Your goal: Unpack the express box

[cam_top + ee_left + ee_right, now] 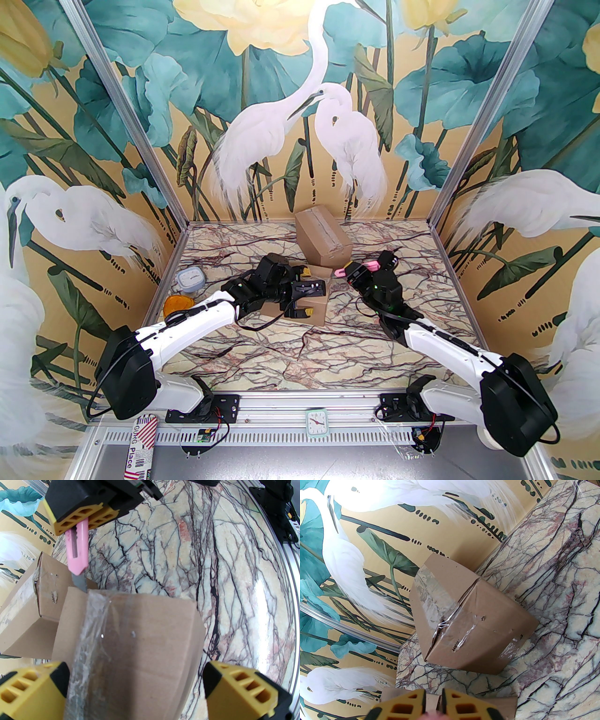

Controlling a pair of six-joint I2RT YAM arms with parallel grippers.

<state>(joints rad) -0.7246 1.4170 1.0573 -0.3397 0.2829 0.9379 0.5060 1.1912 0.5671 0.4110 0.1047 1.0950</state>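
Well, the small brown box (140, 648) has shiny clear tape down its top and sits mid-table, just in front of the big box (323, 236). The left gripper (136, 684) is spread wide, a finger on each side of it. The right gripper (82, 519) squeezes a pink knife (76, 550), its grey blade tip at the box's far edge by the tape, with bare marble table (328, 356) to the right.

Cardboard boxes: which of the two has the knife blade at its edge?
The nearer box, under the open left gripper: the blade of the pink knife meets its taped edge. The other box stands behind it.
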